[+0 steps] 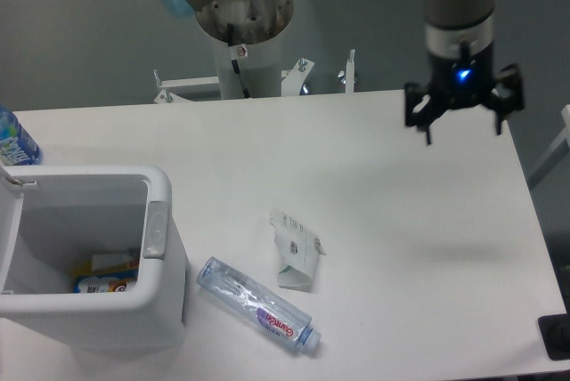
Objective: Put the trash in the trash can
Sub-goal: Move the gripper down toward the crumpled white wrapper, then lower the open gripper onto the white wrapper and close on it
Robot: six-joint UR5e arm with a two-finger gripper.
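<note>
Blue-labelled bottle (13,141) at table (374,185) edge

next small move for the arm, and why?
Probably carry the hand left and toward the camera until it sits over the white carton, then descend. The hand is open, holds nothing and hangs above the table's far right part, well away from both trash items. The carton and the clear bottle lie on the table beside the open trash can.

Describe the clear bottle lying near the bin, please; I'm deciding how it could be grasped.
The clear plastic bottle lies on its side on the white table, running diagonally, base toward the trash can, pale blue cap toward the front edge. It looks empty, slightly crumpled, with a pink-red label near the cap. Nothing touches it; the paper carton lies just beside it.
</note>
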